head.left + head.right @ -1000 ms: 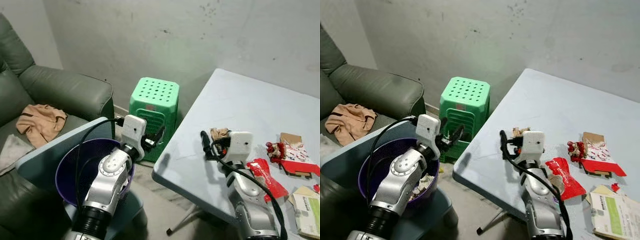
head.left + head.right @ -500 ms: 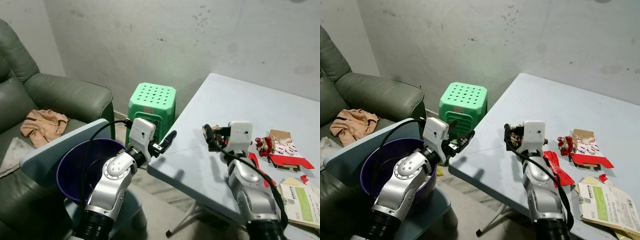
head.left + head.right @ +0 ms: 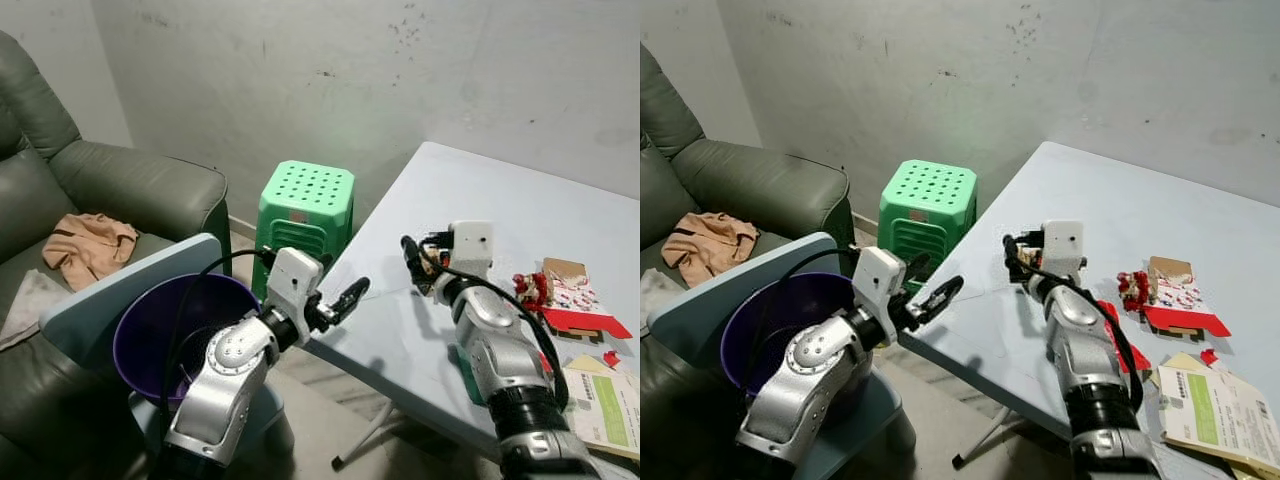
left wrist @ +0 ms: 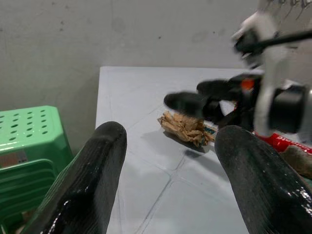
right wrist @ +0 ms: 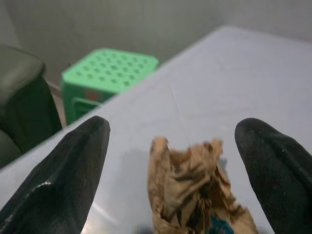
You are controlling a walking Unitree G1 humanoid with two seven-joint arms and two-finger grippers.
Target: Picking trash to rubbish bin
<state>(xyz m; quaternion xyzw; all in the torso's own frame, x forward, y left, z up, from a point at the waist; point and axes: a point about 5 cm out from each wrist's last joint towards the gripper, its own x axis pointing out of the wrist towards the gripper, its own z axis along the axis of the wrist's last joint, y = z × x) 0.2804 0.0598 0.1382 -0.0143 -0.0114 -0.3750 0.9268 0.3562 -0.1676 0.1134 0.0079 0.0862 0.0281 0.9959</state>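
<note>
Brown crumpled paper [image 5: 195, 187] between right pincer [image 5: 173, 161] fingers

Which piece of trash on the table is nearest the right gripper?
The crumpled brown paper, lying between the open right gripper's fingers. The red wrapper and the cardboard lie farther right.

Crumpled brown paper wad [image 4: 186, 127] lying on the pale table [image 3: 500, 200] near its front edge, red wrapper scraps [image 3: 1175, 305] and a torn card box further along the table, purple rubbish bin [image 3: 150, 325] on a chair beside the table, open-topped
</note>
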